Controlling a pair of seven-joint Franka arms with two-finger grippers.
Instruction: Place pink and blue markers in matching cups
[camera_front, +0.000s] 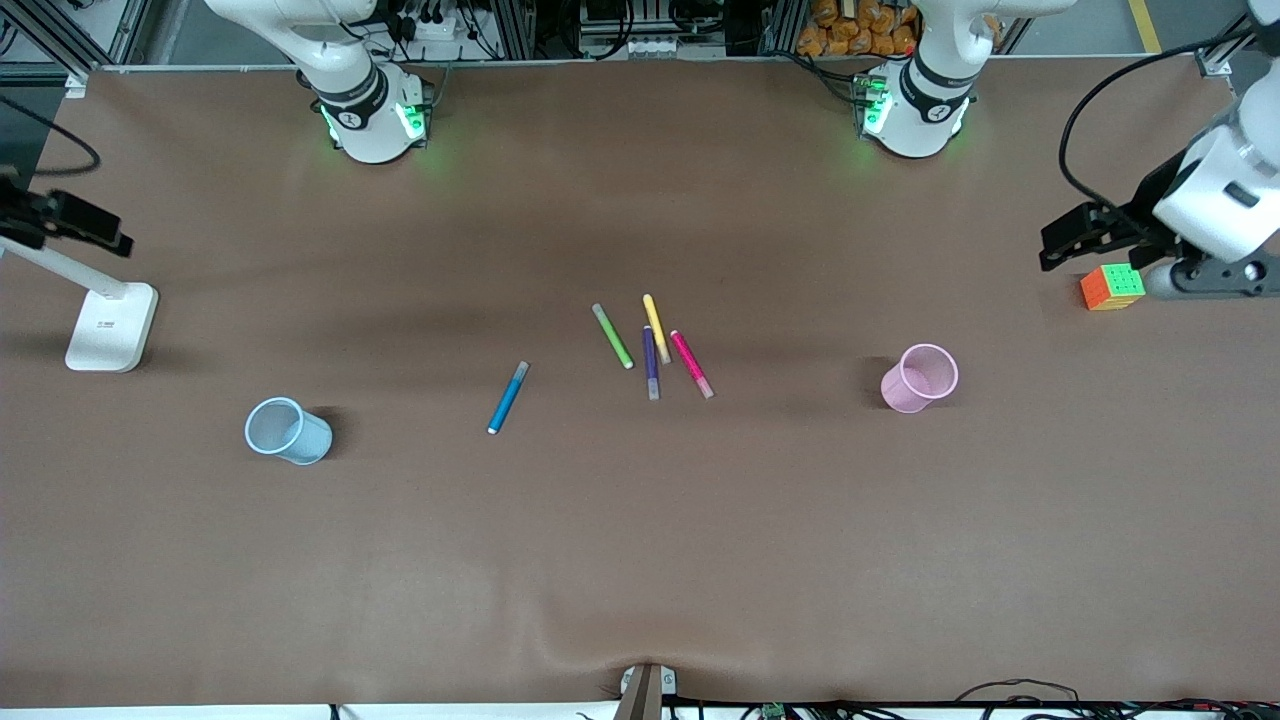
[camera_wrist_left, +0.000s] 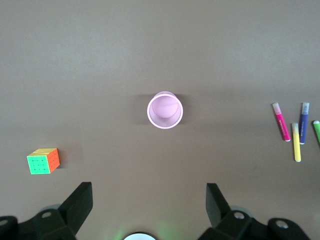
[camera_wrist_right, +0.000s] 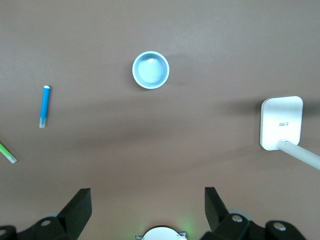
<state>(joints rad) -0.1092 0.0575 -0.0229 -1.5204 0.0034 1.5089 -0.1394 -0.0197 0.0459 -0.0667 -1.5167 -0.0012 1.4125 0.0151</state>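
Two markers are yours to move, and both should handle alike: light, stiff plastic barrels, smooth and round, so likely to roll or slip if you pinch them off centre. You would do best to take each at mid-barrel, fingers across its width, and expect it to swing a little when lifted.

You will find the pink marker (camera_front: 692, 364) in the cluster at the counter's (camera_front: 640, 560) middle, magenta with a pale end pointing toward the front camera. It lies just beside the purple pen (camera_front: 651, 363), with the yellow pen (camera_front: 656, 328) and green pen (camera_front: 612, 336) close by, so you have little room for fingers on the purple side. Your blue marker (camera_front: 508, 397) lies alone, nearer the right arm's end, bright blue with a greyish cap and white tip.

Both cups are translucent, thin-walled and probably easy to tip. Your pink cup (camera_front: 919, 378) stands toward the left arm's end, the blue cup (camera_front: 288, 430) toward the right arm's end.

Your left hand (camera_wrist_left: 149, 200) hangs over the counter near the rubik's cube (camera_front: 1112, 287), fingers apart and empty. Your right hand (camera_wrist_right: 147, 202) hangs by the white lamp stand (camera_front: 111, 325), likewise spread wide
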